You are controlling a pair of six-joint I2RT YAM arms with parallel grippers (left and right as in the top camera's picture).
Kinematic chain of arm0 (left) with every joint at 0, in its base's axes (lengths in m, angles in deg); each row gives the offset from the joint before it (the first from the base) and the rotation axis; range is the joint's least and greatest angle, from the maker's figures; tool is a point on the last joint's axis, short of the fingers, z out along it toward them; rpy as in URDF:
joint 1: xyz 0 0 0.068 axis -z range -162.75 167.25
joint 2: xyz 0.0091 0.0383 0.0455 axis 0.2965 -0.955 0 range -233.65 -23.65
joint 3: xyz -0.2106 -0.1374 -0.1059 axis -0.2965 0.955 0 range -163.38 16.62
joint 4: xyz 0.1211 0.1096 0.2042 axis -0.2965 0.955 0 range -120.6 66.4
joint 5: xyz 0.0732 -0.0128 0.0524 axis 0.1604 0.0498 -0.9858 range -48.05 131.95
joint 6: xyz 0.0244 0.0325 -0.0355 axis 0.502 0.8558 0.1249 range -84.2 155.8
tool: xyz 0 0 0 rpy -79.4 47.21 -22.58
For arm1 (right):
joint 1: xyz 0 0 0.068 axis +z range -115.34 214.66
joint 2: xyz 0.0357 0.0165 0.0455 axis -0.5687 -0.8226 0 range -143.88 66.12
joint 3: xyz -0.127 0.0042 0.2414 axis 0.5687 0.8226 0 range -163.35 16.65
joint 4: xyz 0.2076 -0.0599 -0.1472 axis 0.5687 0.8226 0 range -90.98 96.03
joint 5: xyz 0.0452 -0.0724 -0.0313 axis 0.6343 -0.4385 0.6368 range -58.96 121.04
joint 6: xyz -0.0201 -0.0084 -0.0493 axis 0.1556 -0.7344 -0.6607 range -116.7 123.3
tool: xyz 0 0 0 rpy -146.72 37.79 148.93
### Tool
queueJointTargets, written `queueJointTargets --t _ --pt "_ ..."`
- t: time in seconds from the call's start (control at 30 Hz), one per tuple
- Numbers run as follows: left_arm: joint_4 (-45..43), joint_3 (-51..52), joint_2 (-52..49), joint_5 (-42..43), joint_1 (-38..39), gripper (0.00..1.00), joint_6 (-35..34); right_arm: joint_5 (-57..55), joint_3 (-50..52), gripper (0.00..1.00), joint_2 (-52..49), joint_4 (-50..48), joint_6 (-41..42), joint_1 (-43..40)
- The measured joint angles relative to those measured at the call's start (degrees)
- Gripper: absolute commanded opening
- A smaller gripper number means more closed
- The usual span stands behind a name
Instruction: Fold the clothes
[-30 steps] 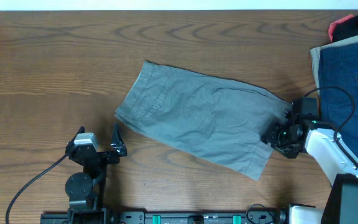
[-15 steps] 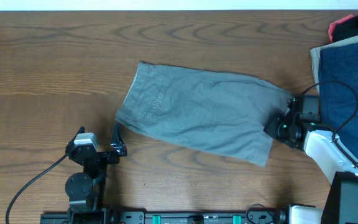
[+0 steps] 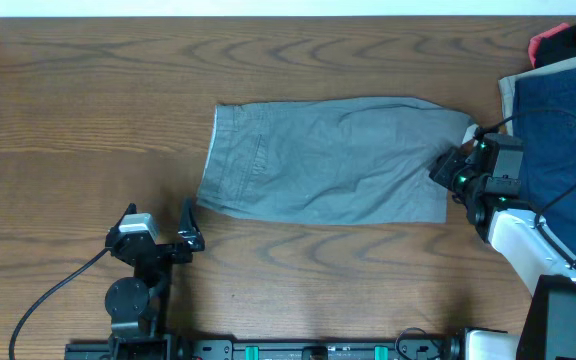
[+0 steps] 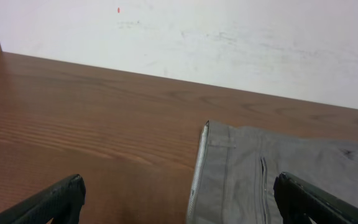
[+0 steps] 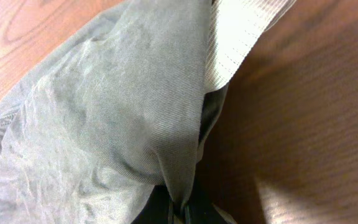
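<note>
The grey-green shorts [image 3: 333,160] lie folded flat in the middle of the table, waistband to the left, leg hems to the right. My right gripper [image 3: 448,170] is shut on the shorts' right edge; in the right wrist view the cloth [image 5: 123,118] bunches up into the jaws [image 5: 182,211]. My left gripper [image 3: 190,228] is open and empty just below the shorts' lower left corner. In the left wrist view its fingertips [image 4: 179,199] frame the waistband end of the shorts [image 4: 260,180].
A pile of other clothes sits at the far right: navy cloth [image 3: 558,130] on top of tan cloth [image 3: 513,85], with a red and black garment [image 3: 563,42] behind. A black cable runs over the navy cloth. A white wall [image 4: 197,37] stands beyond the table.
My right gripper has pulled the shorts' right edge up and away from me, turning the garment from a slant to lie level across the table. The left arm has not moved.
</note>
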Motion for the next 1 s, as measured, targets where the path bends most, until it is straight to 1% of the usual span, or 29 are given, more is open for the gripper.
queueJointTargets --t 0.17,0.2,0.27,0.3,0.33,0.37,0.4,0.43,0.47,0.77,0.87,0.93,1.0 --pt "0.0 0.0 0.0 0.0 0.0 0.98 0.0 -0.9 -1.2 0.01 0.0 -0.5 -2.7 0.0" --pt "0.0 0.0 0.0 0.0 0.0 0.98 0.0 -0.9 -1.8 0.02 0.0 -0.4 -3.1 0.0" --pt "0.0 0.0 0.0 0.0 0.0 0.98 0.0 -1.0 -3.2 0.13 0.0 -0.3 -3.6 0.0" --pt "0.0 0.0 0.0 0.0 0.0 0.98 0.0 -1.1 -4.0 0.22 0.0 -0.4 -4.0 0.0" --pt "0.0 0.0 0.0 0.0 0.0 0.98 0.0 -1.2 -4.9 0.33 0.0 -0.2 -4.4 0.0" --pt "0.0 0.0 0.0 0.0 0.0 0.98 0.0 -1.4 -5.8 0.55 0.0 0.5 -4.7 0.0" --pt "0.0 0.0 0.0 0.0 0.0 0.98 0.0 -1.6 -6.5 0.75 0.0 1.0 -4.8 0.0" --pt "0.0 0.0 0.0 0.0 0.0 0.98 0.0 -1.7 -7.1 0.90 0.0 1.5 -5.0 0.0" --pt "0.0 0.0 0.0 0.0 0.0 0.98 0.0 -1.8 -7.5 0.99 0.0 2.0 -5.2 0.0" --pt "0.0 0.0 0.0 0.0 0.0 0.98 0.0 -2.1 -8.9 0.99 0.0 10.1 -5.6 0.0" --pt "0.0 0.0 0.0 0.0 0.0 0.98 0.0 -2.1 -12.9 0.99 0.0 17.3 -5.6 0.0" --pt "0.0 0.0 0.0 0.0 0.0 0.98 0.0 -2.1 -17.2 0.99 0.0 23.1 -5.7 0.0" --pt "0.0 0.0 0.0 0.0 0.0 0.98 0.0 -2.1 -21.0 0.99 0.0 26.9 -5.9 0.0"
